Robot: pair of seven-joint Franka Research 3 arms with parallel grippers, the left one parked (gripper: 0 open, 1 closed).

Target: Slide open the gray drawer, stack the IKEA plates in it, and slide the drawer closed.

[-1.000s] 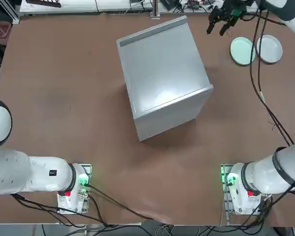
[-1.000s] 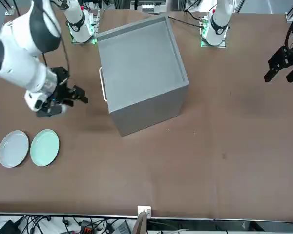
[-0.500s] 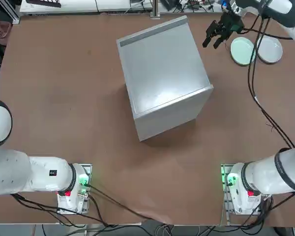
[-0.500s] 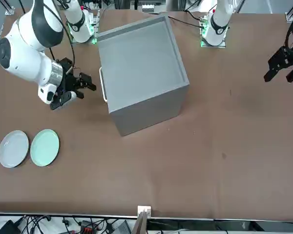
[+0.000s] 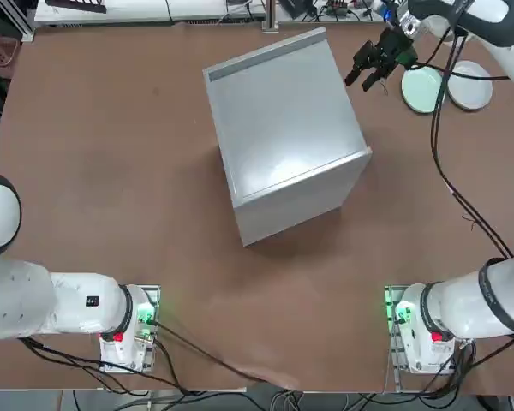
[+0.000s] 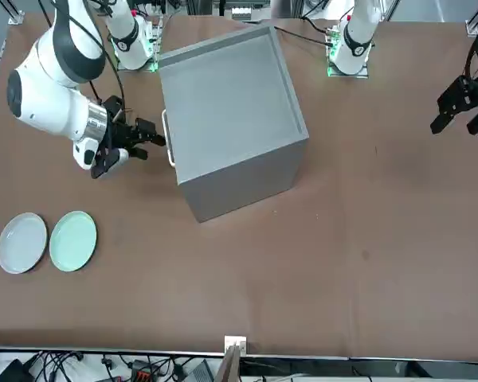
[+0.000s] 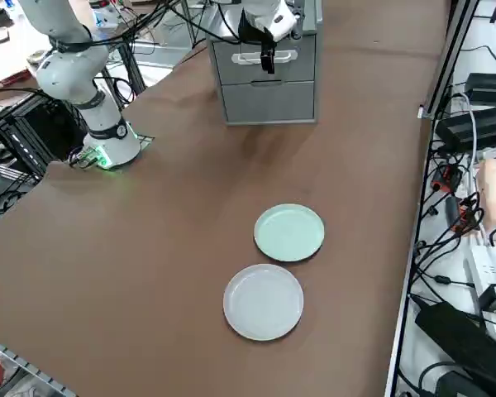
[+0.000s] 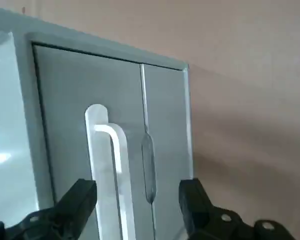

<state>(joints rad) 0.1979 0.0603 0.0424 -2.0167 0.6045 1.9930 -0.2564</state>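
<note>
My end effector [image 8: 135, 210] is spread wide, level with the gray drawer [image 8: 95, 150]'s handle [image 8: 110, 165] so the fingers can straddle it. Drawer looks shut, I think; the IKEA plates [image 5: 445, 86] sit off beside the cabinet [image 5: 283, 128].

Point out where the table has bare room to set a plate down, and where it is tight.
Bare table lies wide on the cabinet's side away from the right gripper, and between the cabinet and the arm bases. It is tight at the handle, where the open jaws hover, and beside the mint plate and the white plate.
</note>
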